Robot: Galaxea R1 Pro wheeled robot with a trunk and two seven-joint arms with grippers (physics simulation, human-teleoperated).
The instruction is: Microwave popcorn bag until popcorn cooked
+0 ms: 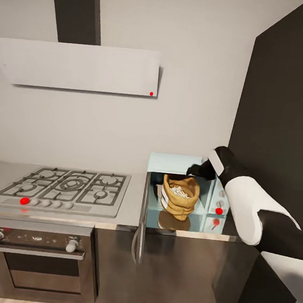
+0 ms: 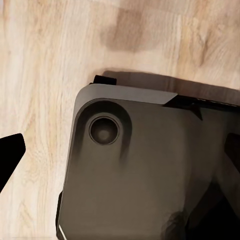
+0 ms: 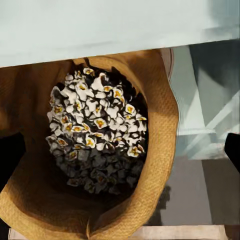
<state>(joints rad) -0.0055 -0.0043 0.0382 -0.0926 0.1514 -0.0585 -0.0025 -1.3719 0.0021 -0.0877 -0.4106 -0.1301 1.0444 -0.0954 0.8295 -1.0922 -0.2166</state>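
Popcorn (image 3: 95,132), white with yellow centres, fills the tan woven bag (image 1: 180,196) with rolled rim, upright inside the open pale blue microwave (image 1: 175,164) on the worktop (image 1: 133,205). Right fingers (image 1: 196,170) hover above; spread cannot be told.

popcorn bag (image 3: 150,200) rim cut off at frame edge, right hand (image 1: 200,170) fingertips hidden behind microwave (image 1: 178,164) top, grip unclear

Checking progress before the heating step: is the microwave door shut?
No: in the head view the microwave door stands swung open at the left and the popcorn bag sits exposed inside.
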